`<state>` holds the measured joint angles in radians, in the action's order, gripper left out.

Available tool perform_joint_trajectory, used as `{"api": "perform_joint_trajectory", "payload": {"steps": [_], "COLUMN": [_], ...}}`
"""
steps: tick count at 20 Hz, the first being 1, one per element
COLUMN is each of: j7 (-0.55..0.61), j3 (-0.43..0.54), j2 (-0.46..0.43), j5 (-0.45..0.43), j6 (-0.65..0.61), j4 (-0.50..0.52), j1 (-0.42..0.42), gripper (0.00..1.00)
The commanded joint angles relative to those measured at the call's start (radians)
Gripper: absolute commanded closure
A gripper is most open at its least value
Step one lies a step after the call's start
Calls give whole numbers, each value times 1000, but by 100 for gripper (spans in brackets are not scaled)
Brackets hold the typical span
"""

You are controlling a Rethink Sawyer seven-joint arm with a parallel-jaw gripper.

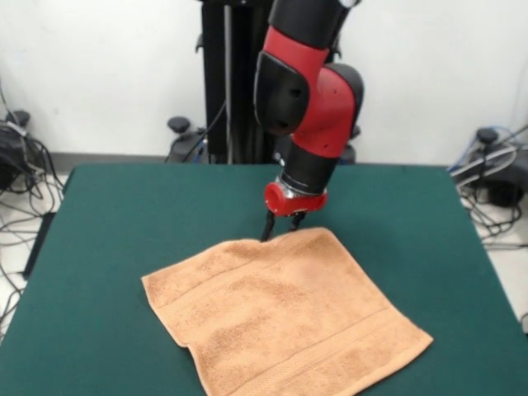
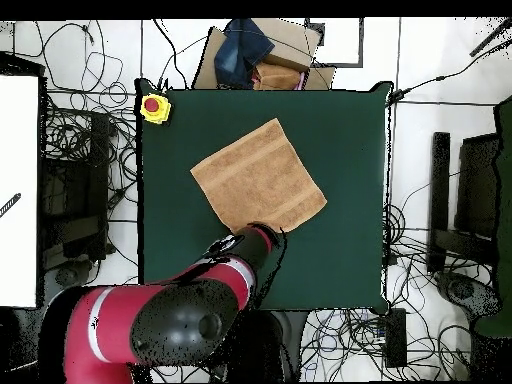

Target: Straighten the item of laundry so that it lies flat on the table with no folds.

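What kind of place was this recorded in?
Probably a robotics lab: a green table with a towel, cables strewn over the floor, and a yellow emergency stop button on the table corner.

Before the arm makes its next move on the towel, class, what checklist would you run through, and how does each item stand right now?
1. Towel fully on the table, no edge hanging off: ok in the overhead view.
2. Towel lying flat with no fold: looks ok in both views; the corner under the arm is hidden from overhead, so cannot tell there.
3. Gripper placed at the towel's far corner: ok, it sits right at that edge.
4. Gripper holding cloth or free: free.
5. Table around the towel free of obstacles: ok; only a yellow box with a red button sits at one corner, well apart.
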<state>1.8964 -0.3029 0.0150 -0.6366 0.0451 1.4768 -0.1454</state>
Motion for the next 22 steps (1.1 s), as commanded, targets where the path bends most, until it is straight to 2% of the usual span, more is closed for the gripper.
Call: {"api": "perform_joint_trajectory", "payload": {"steps": [1, 4, 6, 8, 12, 13, 15, 16, 17, 19, 22], "j7": [21, 46, 46, 20, 17, 20, 22, 28, 19, -91, -157], "j3": [134, 65, -34, -100, -106, -128, -111, -91, 37, 323, 454], "j2": [-94, -120, -164, -181, -179, -191, -187, -175, -117, -3, 113], "j5": [-22, 30, 106, 130, 120, 144, 124, 105, 27, -16, 39], "j6": [125, 174, 229, 248, 227, 240, 227, 199, 90, -134, -314], "j4": [-365, -372, -393, -406, -410, -411, -420, -423, -406, -297, -160], "j1": [99, 55, 1, -38, -45, -56, -45, -34, 35, 229, 331], "gripper": [0, 0, 0, 0, 0, 0, 0, 0, 0, 0, 0]}}
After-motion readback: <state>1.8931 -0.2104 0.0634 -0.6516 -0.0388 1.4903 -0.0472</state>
